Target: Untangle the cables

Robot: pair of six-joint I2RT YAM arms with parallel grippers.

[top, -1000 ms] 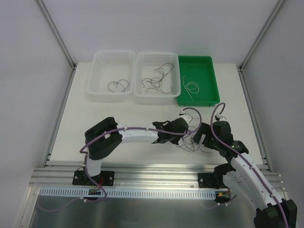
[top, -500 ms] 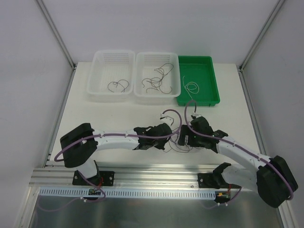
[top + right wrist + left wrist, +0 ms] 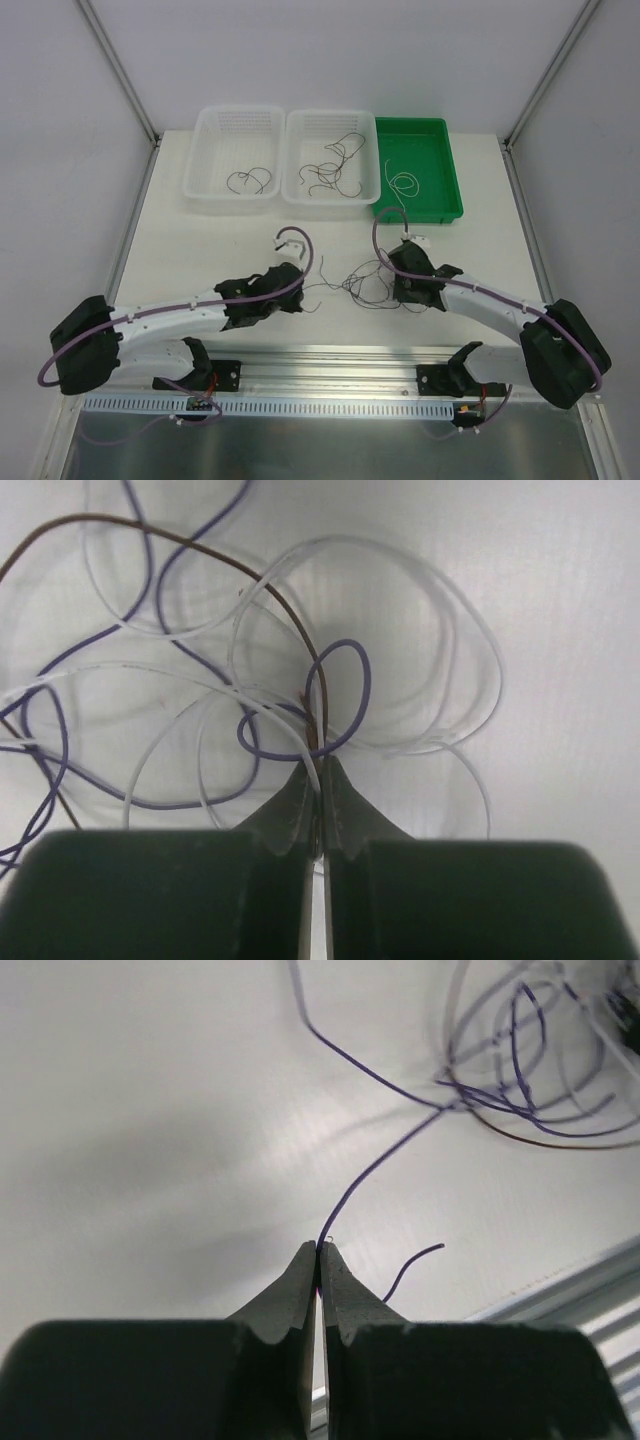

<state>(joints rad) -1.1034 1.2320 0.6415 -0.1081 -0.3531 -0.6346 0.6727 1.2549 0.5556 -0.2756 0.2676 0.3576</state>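
A loose clump of thin cables (image 3: 366, 285) lies on the white table between my two grippers. My left gripper (image 3: 303, 297) sits left of it, shut on one dark purple strand (image 3: 375, 1170) that runs up and right into the clump (image 3: 520, 1090). The strand's free end curls out beside the fingertips (image 3: 410, 1260). My right gripper (image 3: 393, 289) is at the clump's right side, shut (image 3: 320, 765) on a brown strand (image 3: 318, 705) and a white strand together. Purple and white loops (image 3: 345, 695) spread out around its tips.
Three containers stand in a row at the back. A white basket (image 3: 232, 203) holds a dark strand, a second white basket (image 3: 330, 208) holds several dark strands, and a green tray (image 3: 418, 214) holds a white strand. The aluminium rail (image 3: 330, 365) runs along the near edge.
My right gripper has shut on strands in the clump. My left gripper has drawn back to the left with its purple strand, and the clump has shifted left and spread out.
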